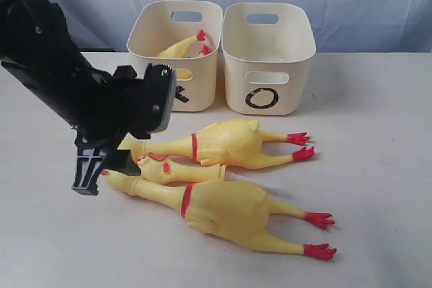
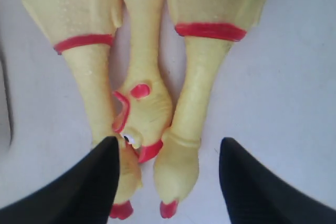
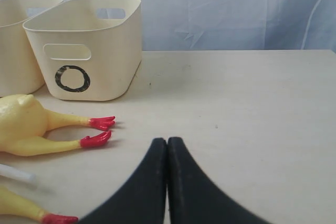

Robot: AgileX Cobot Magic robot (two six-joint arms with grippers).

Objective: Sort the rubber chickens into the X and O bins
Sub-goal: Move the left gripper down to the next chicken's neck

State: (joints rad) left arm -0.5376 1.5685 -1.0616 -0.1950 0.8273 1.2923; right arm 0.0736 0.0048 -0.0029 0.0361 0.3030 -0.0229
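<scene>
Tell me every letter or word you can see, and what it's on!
"O": black, on the front of the right cream bin.
Black strokes, probably "X": on the front of the left cream bin, mostly hidden behind the left gripper.
No writing shows on the rubber chickens.

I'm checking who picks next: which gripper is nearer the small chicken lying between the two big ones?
Left. The left gripper hangs open right over the small chicken, at its head; the right gripper is shut over the table, well apart from it.
</scene>
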